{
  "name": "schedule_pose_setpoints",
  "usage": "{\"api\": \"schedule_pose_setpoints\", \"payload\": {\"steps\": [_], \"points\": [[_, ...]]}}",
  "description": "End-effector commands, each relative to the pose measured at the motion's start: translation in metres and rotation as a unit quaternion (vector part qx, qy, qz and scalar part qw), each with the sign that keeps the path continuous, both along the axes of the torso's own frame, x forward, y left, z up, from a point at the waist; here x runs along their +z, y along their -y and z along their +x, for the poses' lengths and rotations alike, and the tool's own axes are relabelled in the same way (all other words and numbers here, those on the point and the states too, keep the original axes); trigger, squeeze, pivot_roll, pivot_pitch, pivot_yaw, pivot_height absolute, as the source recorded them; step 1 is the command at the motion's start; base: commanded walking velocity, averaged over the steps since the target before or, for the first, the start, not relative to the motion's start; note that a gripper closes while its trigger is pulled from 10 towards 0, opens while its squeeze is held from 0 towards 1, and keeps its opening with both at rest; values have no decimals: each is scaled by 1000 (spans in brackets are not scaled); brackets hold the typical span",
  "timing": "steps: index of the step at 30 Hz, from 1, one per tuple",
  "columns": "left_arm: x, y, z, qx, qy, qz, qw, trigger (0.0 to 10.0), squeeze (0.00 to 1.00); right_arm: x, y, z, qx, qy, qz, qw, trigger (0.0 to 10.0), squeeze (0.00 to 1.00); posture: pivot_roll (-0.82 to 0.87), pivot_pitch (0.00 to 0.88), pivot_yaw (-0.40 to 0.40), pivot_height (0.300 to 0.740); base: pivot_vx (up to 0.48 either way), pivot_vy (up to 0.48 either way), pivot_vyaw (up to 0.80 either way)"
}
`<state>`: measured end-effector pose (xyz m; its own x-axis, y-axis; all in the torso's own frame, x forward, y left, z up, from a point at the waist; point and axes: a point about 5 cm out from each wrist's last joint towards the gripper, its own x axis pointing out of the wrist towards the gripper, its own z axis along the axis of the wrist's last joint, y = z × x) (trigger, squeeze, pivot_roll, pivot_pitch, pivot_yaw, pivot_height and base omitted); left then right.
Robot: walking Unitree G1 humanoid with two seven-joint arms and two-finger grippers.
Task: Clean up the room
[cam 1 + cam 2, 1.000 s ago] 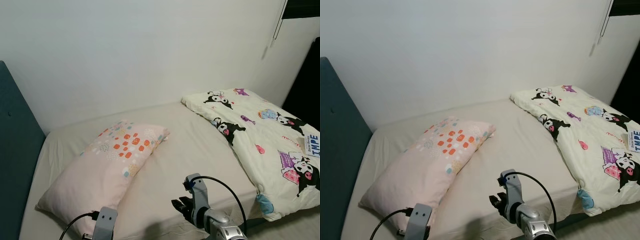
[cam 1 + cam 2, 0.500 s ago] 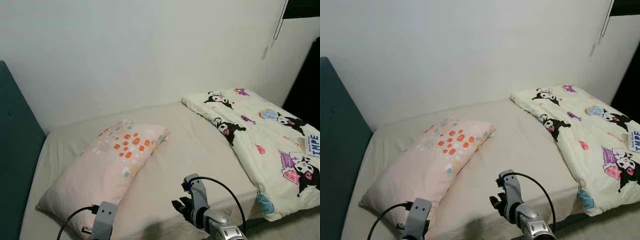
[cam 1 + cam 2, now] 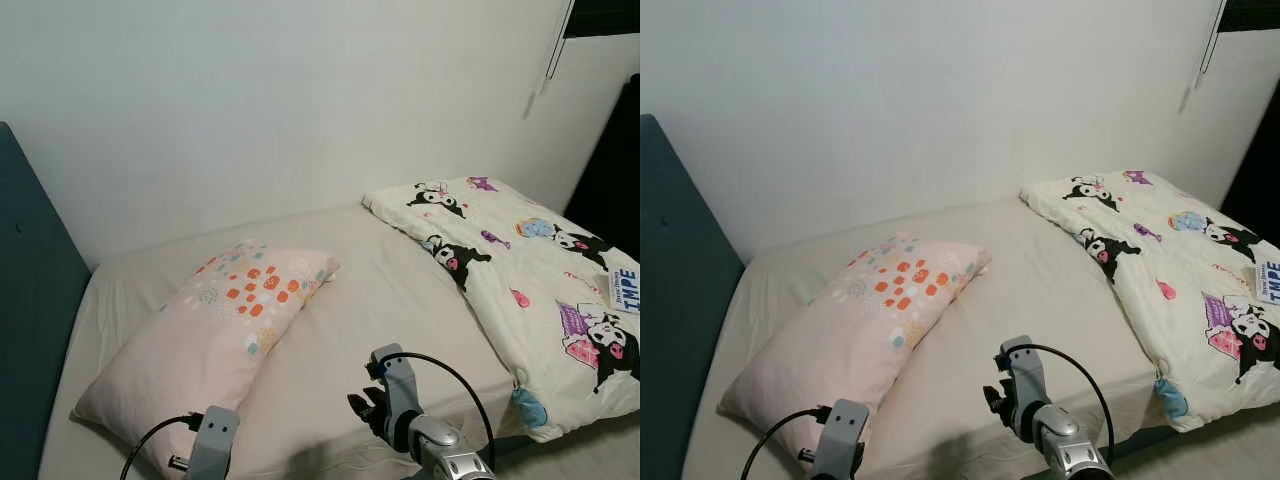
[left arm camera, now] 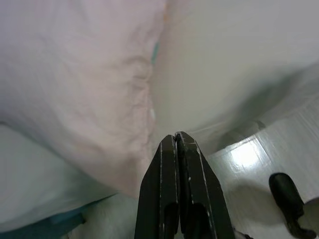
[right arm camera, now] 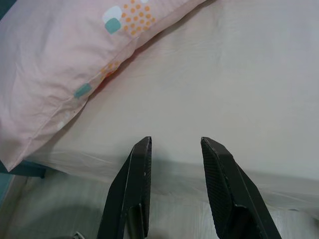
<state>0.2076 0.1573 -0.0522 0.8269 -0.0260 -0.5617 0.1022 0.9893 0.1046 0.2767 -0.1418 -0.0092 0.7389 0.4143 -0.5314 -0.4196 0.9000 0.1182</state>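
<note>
Left eye view: the pink pillow (image 3: pixel 215 325) lies askew on the bed (image 3: pixel 390 290), near its headboard (image 3: pixel 30 330). The left end effector (image 4: pixel 177 142), pinched together, hangs at the pillow's near corner; the right end effector (image 5: pixel 174 144), narrowly parted, hangs over the bed edge beside the pillow. Soft, slack fabric could slip or bunch from a shallow pinch.

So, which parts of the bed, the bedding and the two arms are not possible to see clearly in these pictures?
- Cartoon-print cream duvet: cut off by the right edge of both eye views.
- Text on the white label: too small, partly cut off.
- Dark teal headboard: cut by the left edge.
- Underside of the pink dotted pillow: hidden by the pillow itself.
- Left gripper: blurred surroundings in the left wrist view.
- Right gripper: its arm is below the frame.
</note>
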Motion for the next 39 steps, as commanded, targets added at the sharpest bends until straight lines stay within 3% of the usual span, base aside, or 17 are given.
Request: {"api": "schedule_pose_setpoints", "payload": {"steps": [1, 39], "points": [[-3, -5, -3, 11, -7, 2, 1000, 10000, 0, 0, -1, 1, 9, 2, -4, 1000, 10000, 0, -56, 0, -14, 738, 0, 0, 0], [0, 1, -1, 6, 0, -3, 1000, 10000, 0, 2, -6, 1, -5, 14, 13, 1000, 10000, 0, -60, 0, 0, 738, 0, 0, 0]]}}
